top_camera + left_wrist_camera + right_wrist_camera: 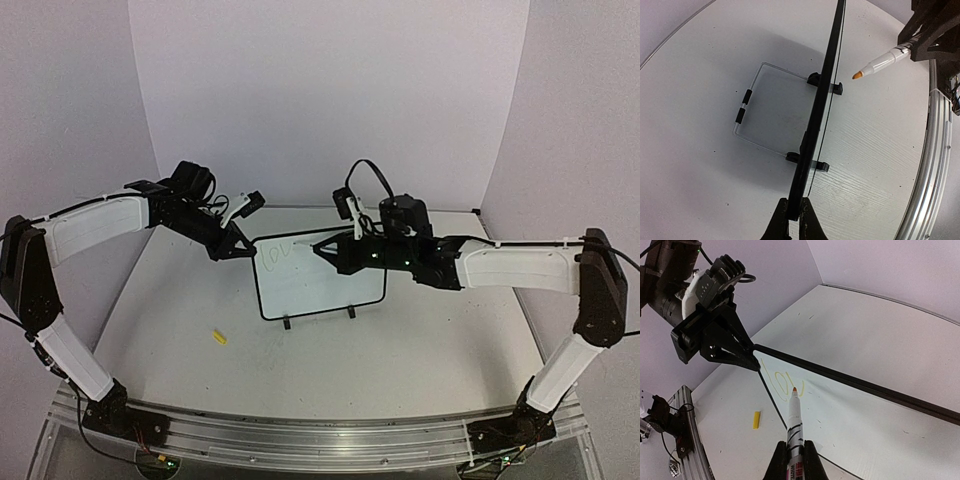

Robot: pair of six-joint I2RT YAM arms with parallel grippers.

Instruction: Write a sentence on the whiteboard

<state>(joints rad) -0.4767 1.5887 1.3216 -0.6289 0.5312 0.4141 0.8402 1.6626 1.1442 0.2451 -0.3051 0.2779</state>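
The whiteboard (322,288) stands upright on its two black feet in the middle of the table. My left gripper (238,246) is shut on its upper left corner; in the left wrist view the board (821,107) is edge-on between those jaws (794,216). My right gripper (795,460) is shut on a white marker (794,422) with an orange tip. The tip is held just off the board face (865,415), beside the start of the sentence (781,382), pale yellow letters reading roughly "lov". From above the right gripper (326,248) covers part of the blank board right of the writing.
A small yellow marker cap (218,337) lies on the table left of the board, also visible as the cap (756,419) in the right wrist view. A wire stand (751,105) sits behind the board. A metal rail (320,440) runs along the near edge.
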